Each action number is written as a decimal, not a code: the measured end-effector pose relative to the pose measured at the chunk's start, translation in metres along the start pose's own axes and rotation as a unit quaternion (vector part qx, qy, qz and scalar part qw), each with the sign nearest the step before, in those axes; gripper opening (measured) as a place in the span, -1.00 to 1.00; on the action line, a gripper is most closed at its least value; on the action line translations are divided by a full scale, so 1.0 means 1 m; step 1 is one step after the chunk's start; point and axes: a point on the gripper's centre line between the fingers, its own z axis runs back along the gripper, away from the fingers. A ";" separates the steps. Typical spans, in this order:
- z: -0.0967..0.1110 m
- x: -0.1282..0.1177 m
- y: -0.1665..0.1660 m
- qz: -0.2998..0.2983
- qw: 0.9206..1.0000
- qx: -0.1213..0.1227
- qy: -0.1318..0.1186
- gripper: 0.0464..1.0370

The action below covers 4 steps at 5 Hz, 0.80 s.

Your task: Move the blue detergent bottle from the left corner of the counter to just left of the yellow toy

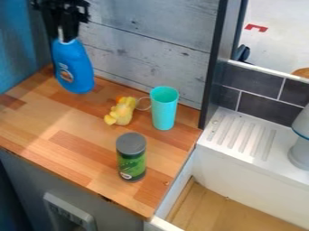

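The hand (65, 32) is clamped on the narrow top of a blue bottle (73, 67), which hangs directly below it, slightly tilted, at the surface's (75, 146) back left corner. Well apart, to the right, a small yellow toy (122, 111) lies beside an upright turquoise cup (164, 109); nearer the front stands a green, grey-lidded jar (131, 158).

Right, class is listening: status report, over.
Gripper on blue bottle's top. Bottle slightly tilted, upper left of view. Nearest obstacle: yellow toy; turquoise cup, green jar beyond.
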 end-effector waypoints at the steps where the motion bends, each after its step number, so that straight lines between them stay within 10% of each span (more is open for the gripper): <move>1: -0.001 0.009 -0.014 -0.012 1.000 -0.018 0.007 -0.20; 4: -0.032 0.026 -0.023 -0.017 0.998 -0.013 0.061 -0.20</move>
